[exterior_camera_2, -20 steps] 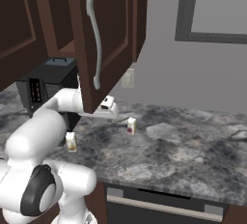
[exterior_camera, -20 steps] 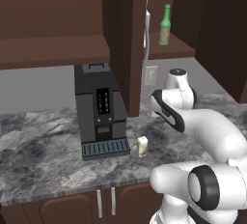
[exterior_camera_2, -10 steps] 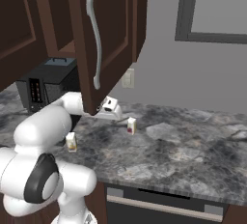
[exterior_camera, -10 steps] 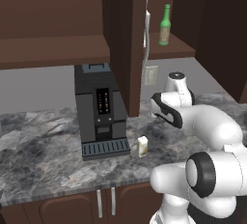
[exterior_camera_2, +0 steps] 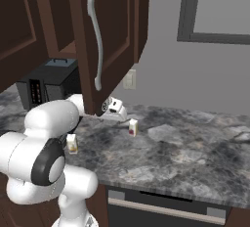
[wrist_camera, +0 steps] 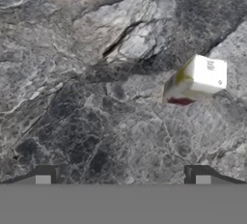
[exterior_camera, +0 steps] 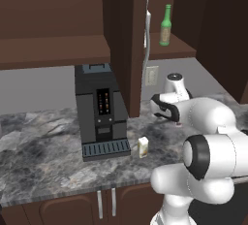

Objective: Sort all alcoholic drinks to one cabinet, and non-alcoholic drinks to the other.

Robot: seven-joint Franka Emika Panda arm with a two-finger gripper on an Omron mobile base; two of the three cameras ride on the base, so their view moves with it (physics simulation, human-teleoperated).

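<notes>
1. The white carton with a red mark [exterior_camera_2: 133, 127] stands upright on the desk [exterior_camera_2: 195, 157], just ahead of the fingers [wrist_camera: 42, 177].
2. It is probably light, stiff and crushable; grip its flat sides mid-height.
3. The fingers are spread fully wide, holding nothing, apparently touching nothing.
4. The cream carton [exterior_camera: 143, 147] stands beside the coffee machine [exterior_camera: 100, 112]; the green bottle [exterior_camera: 165, 25] is already shelved.

Open counter [wrist_camera: 96, 136] below; red-marked carton [wrist_camera: 195, 80] only obstacle, upright.

Green bottle [exterior_camera: 165, 25], grey marbled counter [exterior_camera: 43, 166], brown cabinets [exterior_camera: 48, 10].
</notes>
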